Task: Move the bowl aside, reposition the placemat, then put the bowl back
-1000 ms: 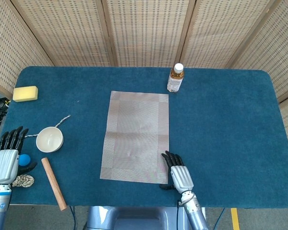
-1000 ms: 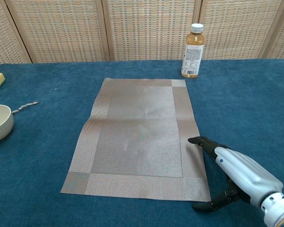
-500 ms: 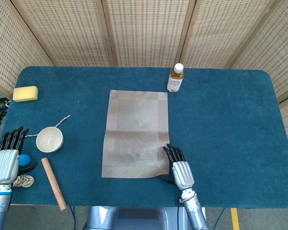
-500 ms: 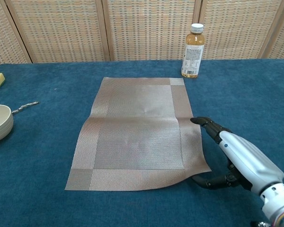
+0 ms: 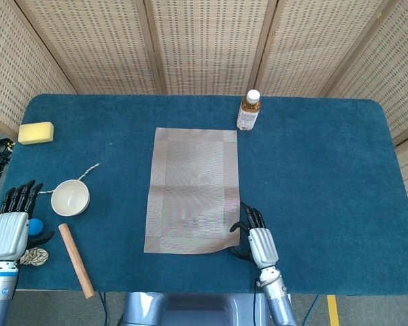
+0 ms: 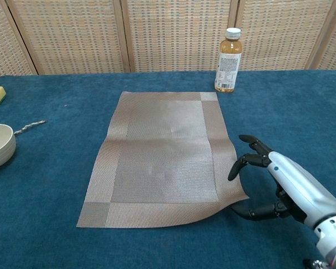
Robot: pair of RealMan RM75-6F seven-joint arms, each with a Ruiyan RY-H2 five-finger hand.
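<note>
At placemat's [image 6: 162,154] near right corner, right hand [image 6: 285,185] sits fingers spread, thumb at the curled-up edge, contact unclear. Left hand [image 5: 10,224] rests spread at table's [image 5: 313,170] left edge near bowl [image 5: 70,197], blue ball [image 5: 35,226], rope [image 5: 32,256], wooden stick [image 5: 75,250]. Bottle [image 6: 228,60] stands just past placemat's far right corner; sponge [image 5: 36,132] far left.

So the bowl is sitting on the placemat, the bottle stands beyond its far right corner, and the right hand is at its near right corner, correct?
Not quite: the bowl sits on the table left of the placemat, as the head view shows. The bottle does stand beyond its far right corner, and the right hand is at its near right corner.
</note>
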